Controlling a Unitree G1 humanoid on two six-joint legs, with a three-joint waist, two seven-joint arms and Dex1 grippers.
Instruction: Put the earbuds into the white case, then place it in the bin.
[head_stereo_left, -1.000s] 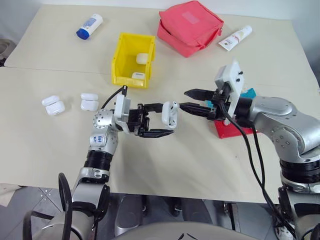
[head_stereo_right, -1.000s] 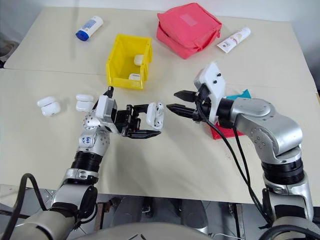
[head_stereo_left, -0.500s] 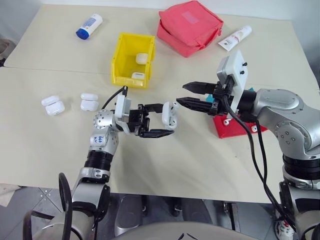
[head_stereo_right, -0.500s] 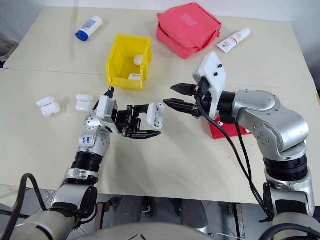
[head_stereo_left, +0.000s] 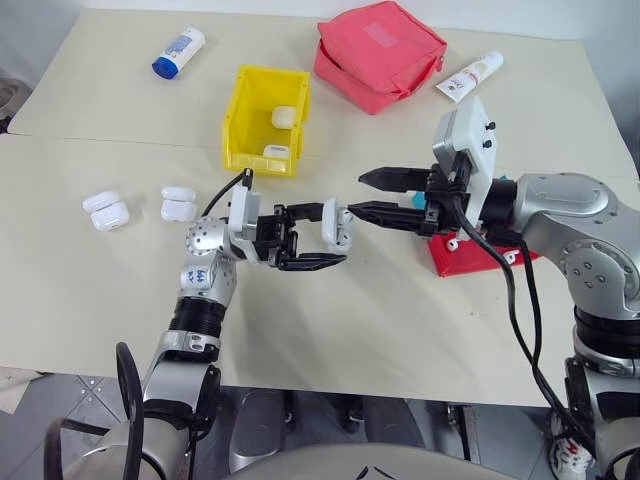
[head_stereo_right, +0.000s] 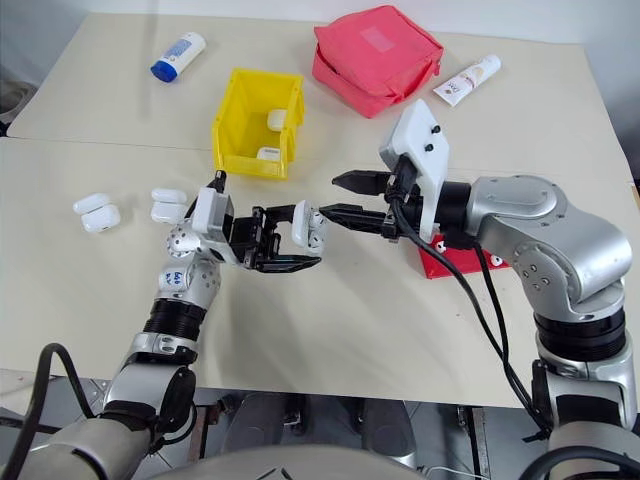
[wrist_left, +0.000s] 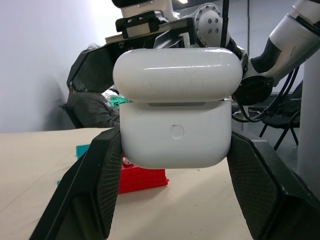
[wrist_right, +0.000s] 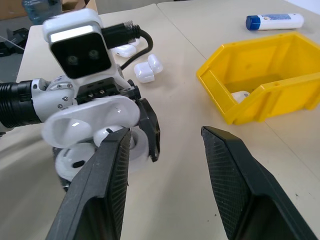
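My left gripper (head_stereo_left: 334, 236) is shut on the white case (head_stereo_left: 337, 224) and holds it above the table's middle. The case (wrist_left: 175, 135) sits between the two black fingers with its back facing the left wrist camera. Its lid (wrist_right: 91, 119) stands partly open toward the right arm, and an earbud (wrist_right: 107, 135) shows inside. My right gripper (head_stereo_left: 358, 195) is open, and its lower fingertip is right at the earbud in the case. More small white earbuds (head_stereo_left: 456, 243) lie on the red tray (head_stereo_left: 468, 258). The yellow bin (head_stereo_left: 240, 130) stands behind, with two white cases in it.
Two closed white cases (head_stereo_left: 106, 211) lie on the table at the left. A pink-red pouch (head_stereo_left: 380, 55), a blue-capped bottle (head_stereo_left: 178, 52) and a white tube (head_stereo_left: 470, 75) lie at the back. A teal tray (head_stereo_left: 497, 187) peeks out behind the right arm.
The right wrist has risen, uncovering more of the red tray, and its fingertips have edged left toward the earbud in the case. The left gripper has stayed in place with the case.
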